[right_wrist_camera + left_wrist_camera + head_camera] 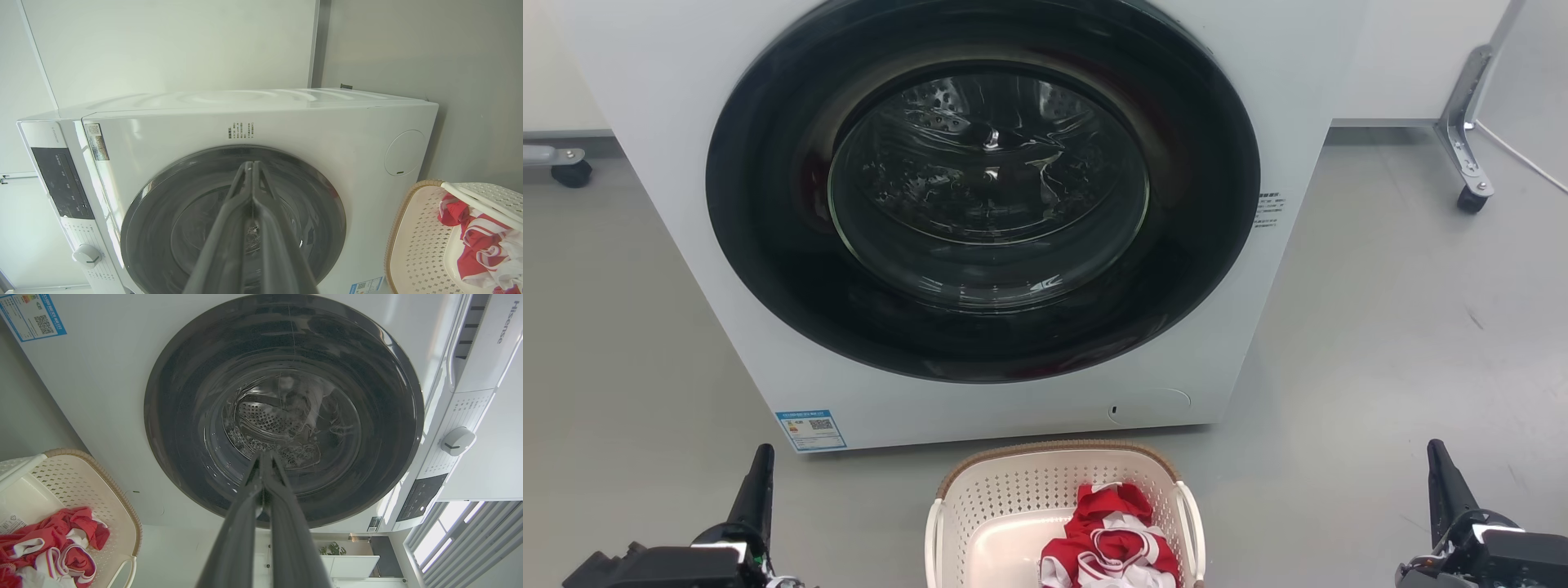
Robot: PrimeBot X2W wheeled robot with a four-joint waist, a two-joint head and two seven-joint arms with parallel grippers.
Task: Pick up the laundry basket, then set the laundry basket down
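Head view: laundry basket [1013, 490] sits before the washing machine [1298, 82]; left gripper [761, 461] and right gripper [1437, 461] point toward it, jaws together.

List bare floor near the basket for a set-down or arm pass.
Free: grey floor between laundry basket and left gripper; likewise between basket and right gripper; wide floor right of the washing machine. Crowded: thin strip between basket rim and machine base.

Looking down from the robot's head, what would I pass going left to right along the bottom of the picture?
The left dark two-fingered pincer, then the cream-white perforated plastic laundry basket with a brown rim, then the right dark two-fingered pincer.
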